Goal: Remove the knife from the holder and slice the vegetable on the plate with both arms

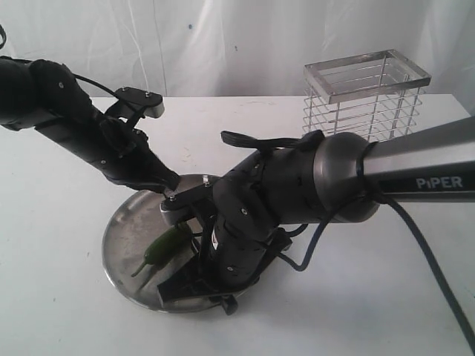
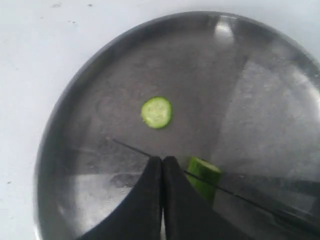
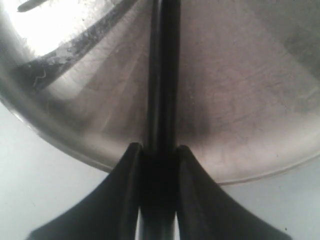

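The right claw [image 3: 159, 150] is pinching the knife [image 3: 161, 75] by its handle, fingers pressed against both flanks, the slim black blade running straight out from the fingertips over the plate [image 3: 240, 100]. The left claw [image 2: 162, 167] is sitting with its fingers pressed together, and I cannot tell whether its tips are pressing on the vegetable [image 2: 204, 176] or only resting just beside it. In the left wrist view the knife's thin edge is crossing the chilli's cut end, and one round slice [image 2: 157, 112] is lying apart on the bare steel. In the exterior view the chilli [image 1: 165, 245] is lying on the plate around the desk's middle, left of centre, its long axis slanting, stem end pointing toward the front left corner. It is probably light, soft and prone to rolling on slick metal, so pinning it mid-body, clear of the blade, looks wisest. The holder [image 1: 365, 96] is standing empty toward the back right corner
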